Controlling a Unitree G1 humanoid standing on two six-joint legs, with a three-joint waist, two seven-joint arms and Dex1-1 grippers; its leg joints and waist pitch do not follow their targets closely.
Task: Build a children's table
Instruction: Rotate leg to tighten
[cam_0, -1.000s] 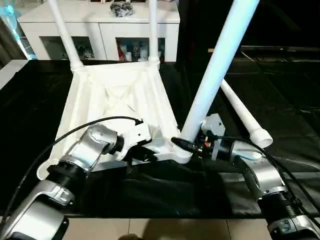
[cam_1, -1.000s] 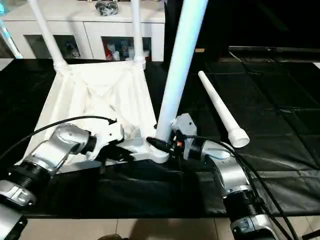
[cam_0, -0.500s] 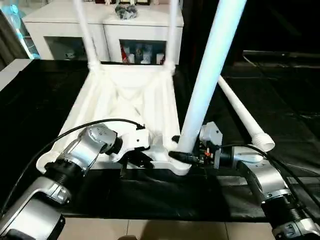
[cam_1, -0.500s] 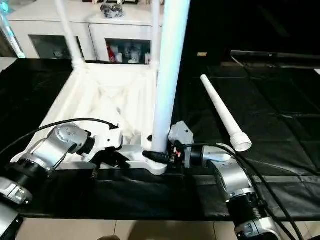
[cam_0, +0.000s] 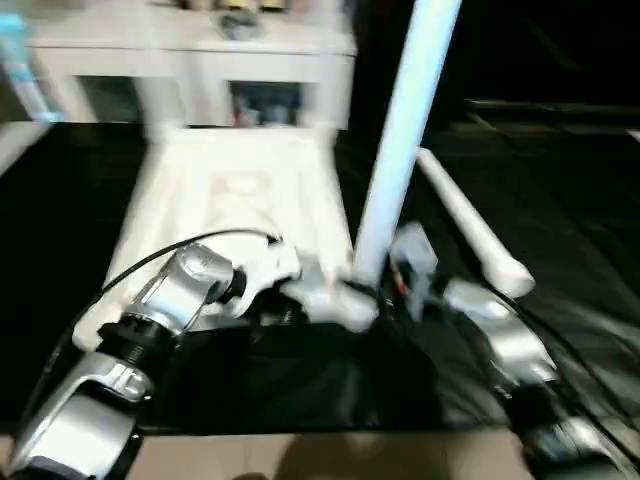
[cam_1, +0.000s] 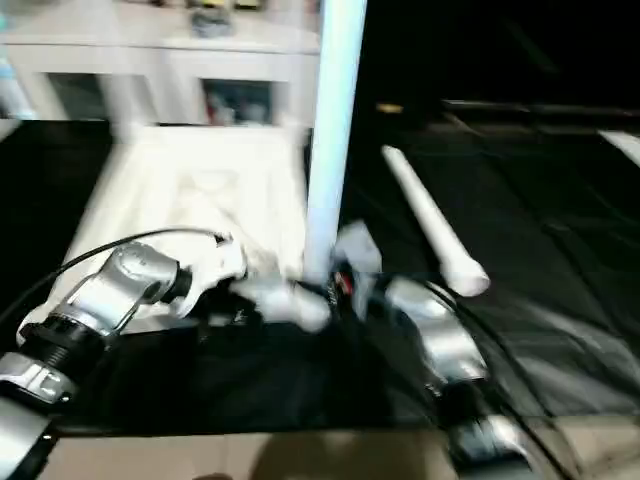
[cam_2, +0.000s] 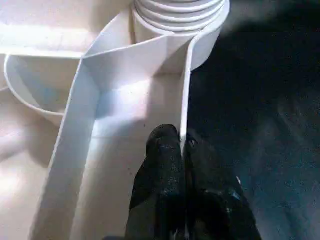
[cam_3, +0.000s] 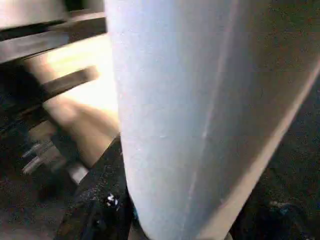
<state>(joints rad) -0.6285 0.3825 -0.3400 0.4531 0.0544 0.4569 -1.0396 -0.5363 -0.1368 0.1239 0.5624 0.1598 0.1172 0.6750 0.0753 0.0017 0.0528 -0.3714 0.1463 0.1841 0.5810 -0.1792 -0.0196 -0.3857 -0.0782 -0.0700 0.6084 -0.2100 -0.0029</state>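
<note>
The white tabletop (cam_0: 230, 190) lies upside down on a black cloth. My left gripper (cam_2: 179, 140) is shut on its thin rim wall (cam_2: 186, 90), just short of the near right corner socket (cam_2: 180, 15). A long white leg (cam_0: 400, 140) is held almost upright near that socket. My right gripper (cam_0: 385, 285) is closed around the leg's lower end (cam_3: 190, 115), with one black finger (cam_3: 100, 200) against its side. Another leg (cam_0: 470, 225) lies loose on the cloth to the right.
A white cabinet (cam_0: 200, 50) with glass doors stands behind the table. The black cloth (cam_0: 560, 180) stretches to the right of the loose leg. The table's front edge runs just below my forearms, with tan floor (cam_0: 300, 455) under it.
The leg in my right gripper has swung from leaning right to nearly upright. The head view has shifted and blurred. My left gripper keeps its hold on the rim.
</note>
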